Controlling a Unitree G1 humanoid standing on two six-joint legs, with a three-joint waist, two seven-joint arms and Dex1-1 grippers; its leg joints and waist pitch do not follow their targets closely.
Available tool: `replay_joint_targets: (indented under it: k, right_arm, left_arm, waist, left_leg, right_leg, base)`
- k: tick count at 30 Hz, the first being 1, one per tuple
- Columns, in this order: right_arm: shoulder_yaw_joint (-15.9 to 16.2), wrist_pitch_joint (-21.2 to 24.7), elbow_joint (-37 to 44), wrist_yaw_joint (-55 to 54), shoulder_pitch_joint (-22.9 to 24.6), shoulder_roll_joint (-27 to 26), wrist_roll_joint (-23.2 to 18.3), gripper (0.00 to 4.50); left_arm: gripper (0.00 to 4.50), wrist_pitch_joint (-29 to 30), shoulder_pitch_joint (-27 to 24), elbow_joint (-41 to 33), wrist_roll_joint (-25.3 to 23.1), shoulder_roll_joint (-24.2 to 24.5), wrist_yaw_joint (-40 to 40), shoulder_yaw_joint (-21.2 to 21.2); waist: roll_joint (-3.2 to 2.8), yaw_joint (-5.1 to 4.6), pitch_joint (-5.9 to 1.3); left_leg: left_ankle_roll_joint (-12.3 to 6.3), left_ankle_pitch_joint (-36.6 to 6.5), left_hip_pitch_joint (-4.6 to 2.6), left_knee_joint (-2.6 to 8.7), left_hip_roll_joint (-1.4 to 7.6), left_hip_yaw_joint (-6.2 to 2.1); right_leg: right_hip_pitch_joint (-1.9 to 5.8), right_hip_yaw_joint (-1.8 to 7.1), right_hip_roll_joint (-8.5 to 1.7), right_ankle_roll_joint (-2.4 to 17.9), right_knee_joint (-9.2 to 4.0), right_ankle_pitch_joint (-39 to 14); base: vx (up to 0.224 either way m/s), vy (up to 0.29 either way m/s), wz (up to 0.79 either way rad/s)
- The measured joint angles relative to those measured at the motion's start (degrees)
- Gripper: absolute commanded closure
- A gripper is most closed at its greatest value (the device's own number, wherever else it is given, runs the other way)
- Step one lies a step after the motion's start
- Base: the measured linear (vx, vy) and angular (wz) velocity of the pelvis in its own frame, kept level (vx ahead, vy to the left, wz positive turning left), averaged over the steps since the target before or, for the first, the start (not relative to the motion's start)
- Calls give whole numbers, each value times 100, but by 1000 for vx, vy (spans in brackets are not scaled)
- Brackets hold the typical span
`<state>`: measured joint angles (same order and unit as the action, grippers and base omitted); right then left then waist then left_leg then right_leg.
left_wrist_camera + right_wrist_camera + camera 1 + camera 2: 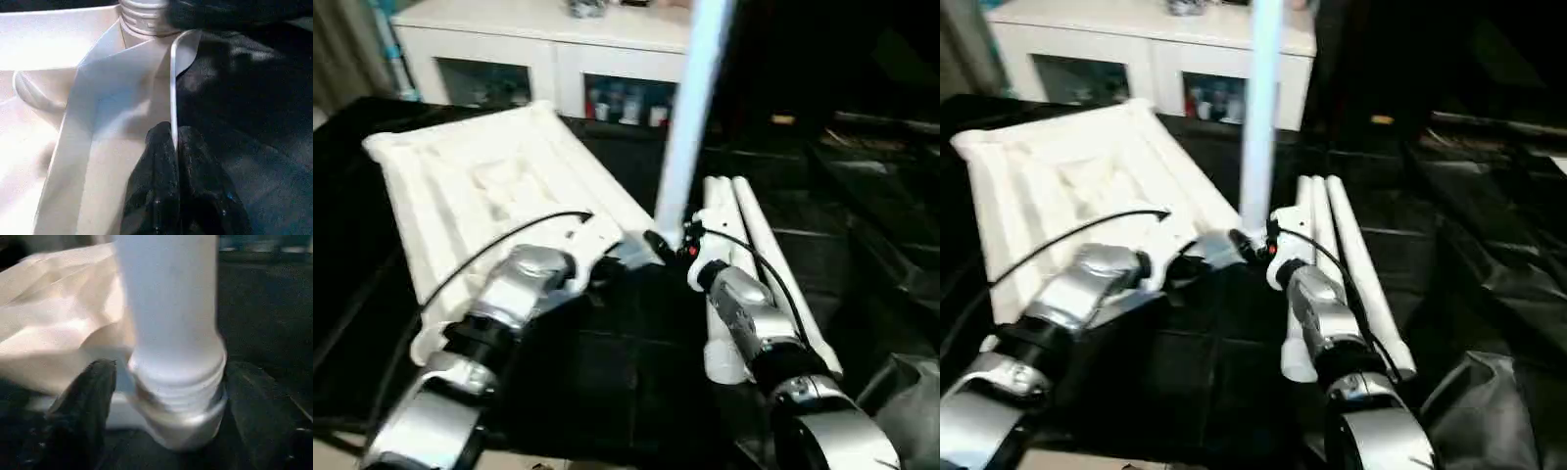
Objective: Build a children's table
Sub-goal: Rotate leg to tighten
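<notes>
Head pair overhead; wrist cameras close-up.

Upright leg [690, 108] in tabletop [480, 186] corner — spare legs [754, 245] right

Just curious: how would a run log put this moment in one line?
left hand: pinching tabletop rim | right hand: open around upright leg | spare legs: lying alongside

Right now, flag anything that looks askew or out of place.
The white ribbed plastic tabletop lies upside down and skewed on the dark floor. One white tapered tube leg stands upright at its near corner socket, with thread ridges showing above the socket.
</notes>
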<state>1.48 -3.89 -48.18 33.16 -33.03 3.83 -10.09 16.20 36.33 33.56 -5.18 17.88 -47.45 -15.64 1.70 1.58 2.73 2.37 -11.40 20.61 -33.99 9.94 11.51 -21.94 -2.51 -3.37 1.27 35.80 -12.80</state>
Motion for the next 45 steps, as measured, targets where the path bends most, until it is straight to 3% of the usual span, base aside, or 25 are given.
replay_joint_targets:
  k: [5, 10, 14, 20, 21, 25, 31, 37, 40, 45]
  right_arm:
    - [304, 37, 462, 1202, 253, 546, -2, 59]
    - [470, 108, 800, 2245, 388, 999, -29, 59]
    - [637, 93, 926, 2495, 387, 995, -31, 59]
    - [795, 76, 1002, 2762, 429, 1003, -27, 59]
    - [795, 89, 1006, 2837, 429, 1002, -28, 84]
    - [794, 105, 1006, 2950, 429, 1002, -32, 97]
    - [794, 144, 1006, 2979, 429, 1018, -63, 167]
    - [776, 196, 1003, 2854, 440, 956, -59, 178]
    - [688, 172, 898, 2319, 445, 765, 9, 178]
    - [332, 205, 502, 790, 354, 315, 128, 178]
  left_arm:
    - [450, -341, -219, -272, 80, 420, -596, 1]
    - [450, -648, -651, -840, 427, 1071, -1694, -57]
    - [450, -664, -744, -1034, 509, 1133, -2041, -106]
    - [450, -738, -809, -1095, 544, 1200, -2195, -149]
    - [450, -741, -822, -1109, 551, 1213, -2196, -147]
    - [450, -740, -864, -1179, 556, 1233, -2216, -138]
    - [450, -738, -885, -1214, 556, 1246, -2242, -134]
    - [450, -732, -895, -1204, 549, 1250, -2218, -124]
    - [450, -645, -832, -1071, 482, 1149, -1962, -98]
    - [450, -287, -472, -544, 235, 534, -1091, -94]
  waist:
    - [-9, 15, 2]
    - [-8, 33, 2]
    - [-7, 100, 3]
    - [-3, 115, 5]
    - [-3, 112, 4]
    - [-3, 112, 4]
    - [-2, 122, 5]
    - [3, 116, 1]
    - [7, 75, -1]
    - [5, 35, -1]
  left_leg:
    - [0, 0, 8, 20, 2, -2]
    - [-33, 11, 66, 27, 4, -1]
    - [-35, 12, 82, 8, 5, 5]
    - [-28, 10, 74, -4, 4, 8]
    - [-21, 6, 74, -4, 4, 8]
    - [-33, 13, 76, -4, 5, 8]
    - [-34, 13, 78, -5, 5, 9]
    - [-34, 14, 74, -11, 5, 8]
    - [-27, 14, 53, -16, 6, 8]
    - [2, 0, -33, -15, 5, 6]
  right_leg:
    - [-12, -5, 3, -19, -10, -13]
    - [-63, -7, 5, -14, -21, -17]
    - [-73, -2, 1, -12, -11, -16]
    - [-64, 4, -2, -9, 0, -13]
    - [-64, 4, -2, -9, 1, -13]
    - [-67, 3, -2, -9, 2, -13]
    - [-69, 3, -2, -9, 4, -13]
    - [-68, 3, -2, -9, 12, -13]
    - [-51, 7, -2, -8, 24, -12]
    - [22, 12, -2, -13, 22, -15]
  base:
    - [0, 0, 0]
    - [0, 0, 0]
    - [0, 0, 0]
    - [0, 0, 0]
    - [0, 0, 0]
    - [0, 0, 0]
    - [0, 0, 0]
    - [0, 0, 0]
    - [0, 0, 0]
    - [0, 0, 0]
